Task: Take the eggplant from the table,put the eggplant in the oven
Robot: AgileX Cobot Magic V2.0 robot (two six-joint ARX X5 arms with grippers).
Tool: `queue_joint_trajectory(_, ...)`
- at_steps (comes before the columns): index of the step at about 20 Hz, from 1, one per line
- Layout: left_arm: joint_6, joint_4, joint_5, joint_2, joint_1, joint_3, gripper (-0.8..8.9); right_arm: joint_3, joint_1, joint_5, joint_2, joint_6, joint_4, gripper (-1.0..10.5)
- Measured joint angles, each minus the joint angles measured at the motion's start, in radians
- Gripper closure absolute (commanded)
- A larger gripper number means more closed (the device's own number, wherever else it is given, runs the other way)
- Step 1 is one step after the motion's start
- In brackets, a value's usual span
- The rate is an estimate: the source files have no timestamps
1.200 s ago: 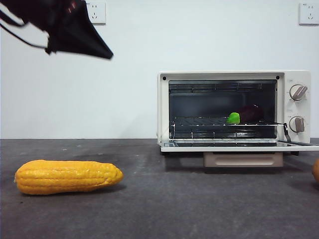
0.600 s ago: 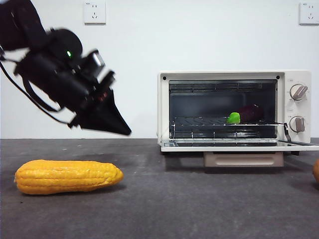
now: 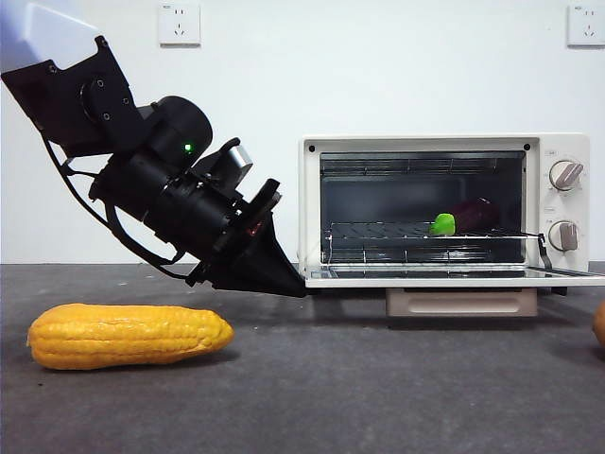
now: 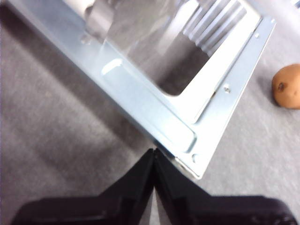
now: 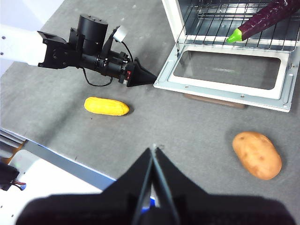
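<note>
The dark purple eggplant (image 3: 468, 218) with its green cap lies on the wire rack inside the cream oven (image 3: 444, 210); the right wrist view shows the eggplant (image 5: 267, 18) on the rack too. The oven door (image 5: 229, 75) lies open and flat. My left gripper (image 3: 299, 289) is shut and empty, its tip right at the left front corner of the open door (image 4: 197, 136), just above the table (image 3: 312, 378). My right gripper (image 5: 153, 149) is shut, held high over the table's near side, away from everything.
A yellow corn cob (image 3: 128, 335) lies on the table at the front left, below the left arm. A brown potato (image 5: 257, 154) rests on the table in front of the oven door, at its right end; its edge (image 3: 599, 326) shows at the front view's right border.
The left arm has come down from the upper left and moved right; its shut tip now sits at the door's left corner. Eggplant, corn and oven have not moved.
</note>
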Motion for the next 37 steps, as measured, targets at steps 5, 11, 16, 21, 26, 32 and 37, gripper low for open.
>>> queue_joint_trajectory(5, -0.016, 0.009, -0.004, 0.002, -0.009, 0.000, 8.20, 0.000, 0.000, 0.000, 0.000, 0.000, 0.000, 9.6)
queue_joint_trajectory(11, -0.117, 0.139, 0.005, 0.011, -0.005, -0.002, 8.20, 0.000, 0.000, 0.000, 0.000, -0.003, 0.000, 9.6)
queue_joint_trajectory(16, -0.183, 0.208, 0.053, 0.011, -0.003, 0.006, 8.20, 0.000, 0.000, 0.000, 0.000, -0.003, 0.000, 9.6)
queue_joint_trajectory(21, -0.205, 0.226, 0.057, 0.011, 0.002, 0.073, 8.20, 0.000, 0.000, 0.000, 0.000, -0.003, 0.000, 9.6)
queue_joint_trajectory(26, -0.216, 0.234, 0.004, 0.011, 0.018, 0.175, 8.20, 0.000, 0.000, 0.000, 0.000, -0.003, 0.000, 9.6)
queue_joint_trajectory(32, -0.215, 0.238, -0.116, 0.011, 0.030, 0.220, 8.20, 0.000, 0.000, 0.000, 0.000, -0.004, 0.000, 9.6)
queue_joint_trajectory(37, -0.214, 0.185, -0.103, 0.011, 0.035, 0.225, 8.19, 0.000, 0.000, 0.000, 0.000, -0.014, 0.000, 9.6)
